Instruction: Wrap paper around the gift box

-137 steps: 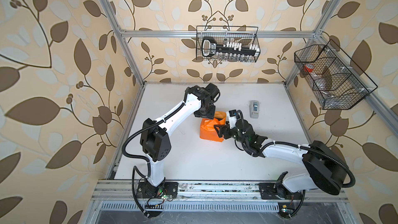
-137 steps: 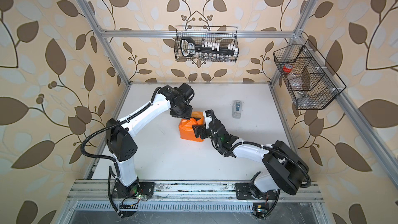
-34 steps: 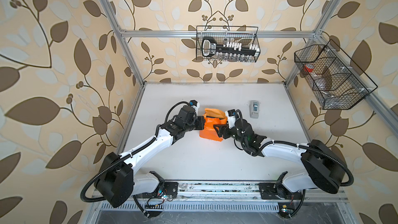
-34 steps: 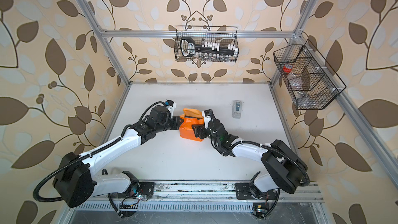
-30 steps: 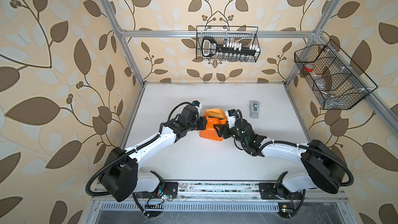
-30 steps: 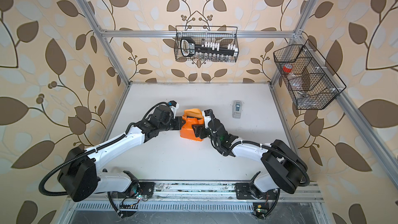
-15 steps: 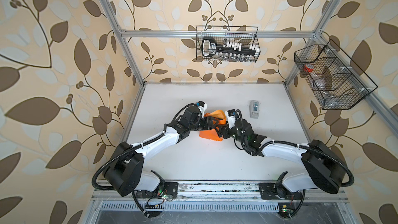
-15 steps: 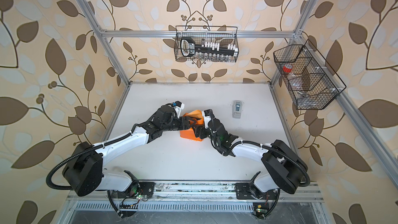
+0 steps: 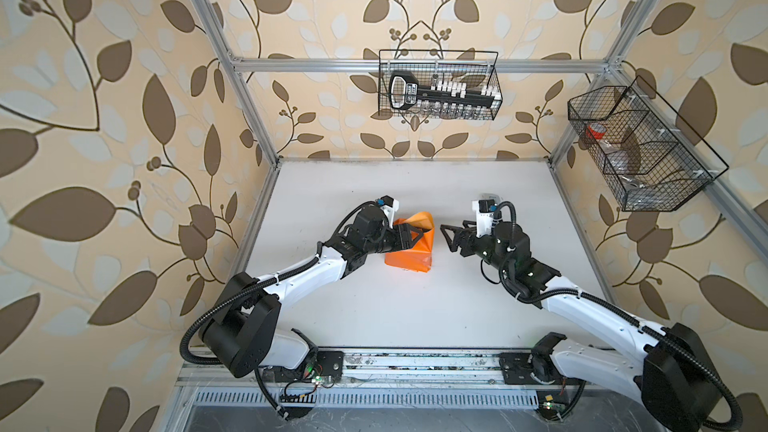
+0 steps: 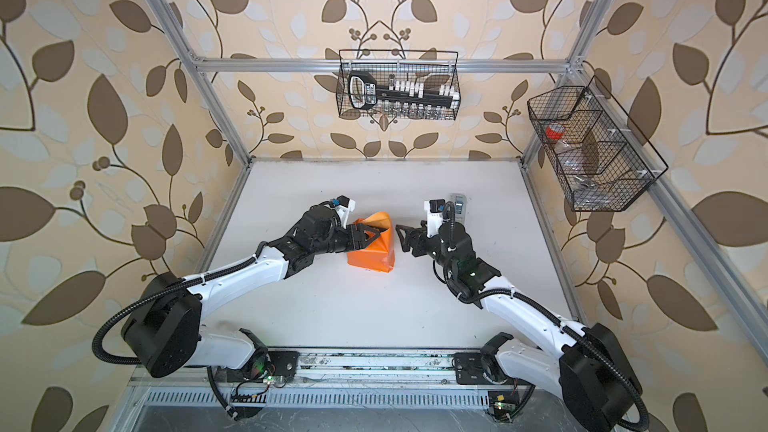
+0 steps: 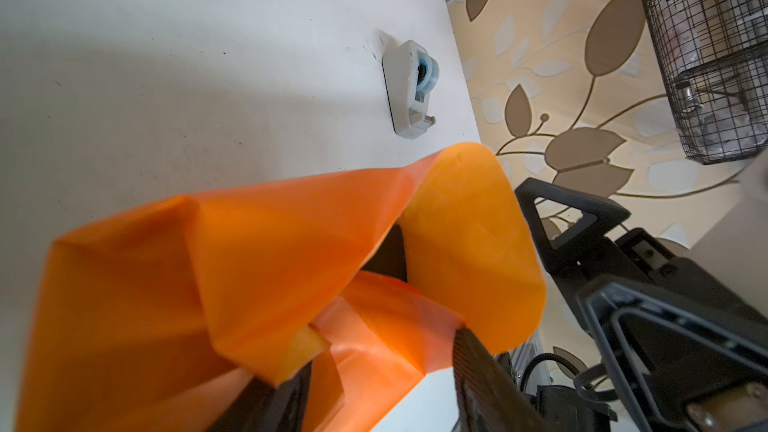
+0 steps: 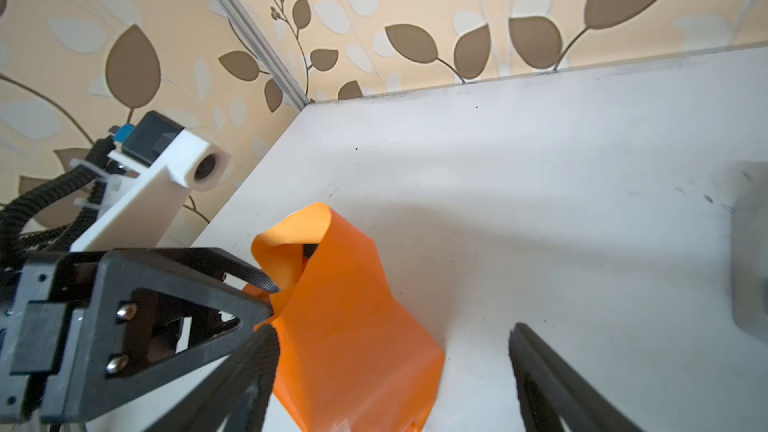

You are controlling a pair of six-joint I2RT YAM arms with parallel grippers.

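The gift box (image 11: 388,257) shows only as a black sliver inside the orange paper (image 9: 409,253) (image 10: 372,255), which is folded round it mid-table. One paper flap (image 9: 420,219) (image 12: 291,238) curls upward at the far end. My left gripper (image 9: 417,236) (image 10: 375,236) (image 11: 378,380) reaches over the parcel's left top. Its jaws stand apart with loose paper folds between them. My right gripper (image 9: 446,238) (image 10: 401,238) (image 12: 395,367) is wide open just right of the parcel, a small gap away and holding nothing.
A grey-white tape dispenser (image 11: 409,89) (image 10: 458,202) lies behind the right wrist, near the table's right edge. Wire baskets hang on the back wall (image 9: 438,85) and the right wall (image 9: 640,147). The metal frame rail (image 9: 374,361) runs along the front.
The left gripper has stayed nearly still over the parcel, its jaws about as before. The right gripper has drawn back slightly to the right and opened a little wider.
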